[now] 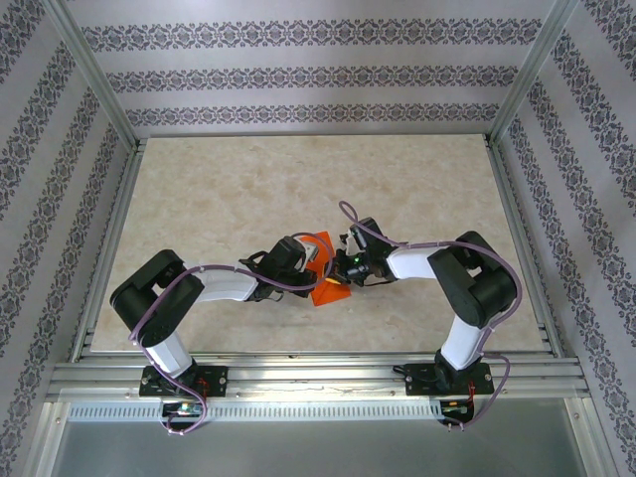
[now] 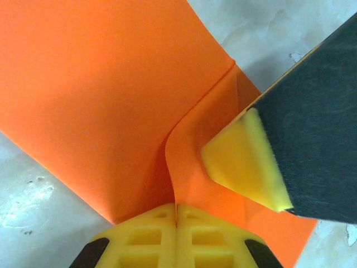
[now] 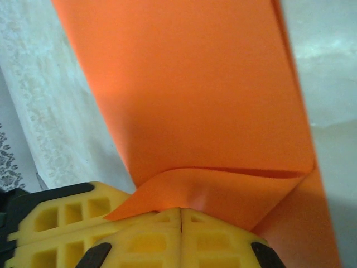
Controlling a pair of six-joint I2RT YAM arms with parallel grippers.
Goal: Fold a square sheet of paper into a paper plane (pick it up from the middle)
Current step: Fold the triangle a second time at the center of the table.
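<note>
Left gripper [image 2: 176,219]: clamped on the square sheet of paper [image 2: 95,95], anchoring the fold.
Right gripper [image 3: 181,219]: closed and pressing on it, likely for creasing.

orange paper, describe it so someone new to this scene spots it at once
On the pale marbled table inside the patterned walls, look a little nearer than its centre, where the left gripper and right gripper meet. The orange paper is pinched by the left one, pressed on by the right one and partly folded. Nothing else there is bright orange.
</note>
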